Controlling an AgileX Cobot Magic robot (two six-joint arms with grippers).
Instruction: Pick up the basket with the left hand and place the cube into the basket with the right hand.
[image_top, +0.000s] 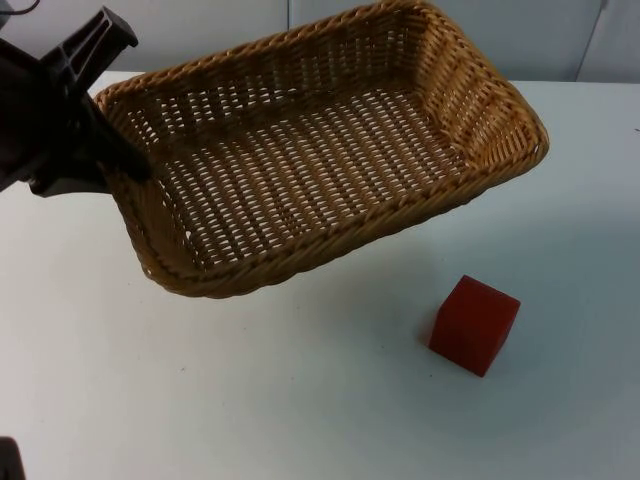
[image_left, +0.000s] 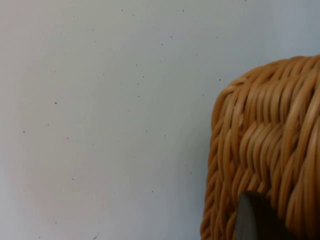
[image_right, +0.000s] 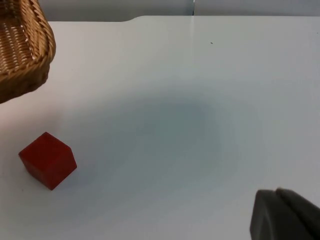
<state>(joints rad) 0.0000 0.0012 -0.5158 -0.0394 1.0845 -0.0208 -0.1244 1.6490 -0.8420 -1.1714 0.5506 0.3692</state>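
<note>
A woven wicker basket (image_top: 300, 255) hangs tilted above the table, held at its left short end. My left gripper (image_top: 130, 163) is shut on that end's rim, and the wicker wall (image_left: 265, 140) fills the space right in front of it. The basket is empty inside. A red cube (image_top: 474, 325) rests on the white table, in front of the basket's right end and apart from it. The right wrist view shows the cube (image_right: 48, 160) and a corner of the basket (image_right: 25, 55). My right gripper (image_right: 285, 216) waits above bare table, some way off from the cube.
The white table (image_top: 300, 400) stretches bare around the cube and in front of the basket. The grey partition wall (image_top: 200, 25) closes off the far side behind the basket.
</note>
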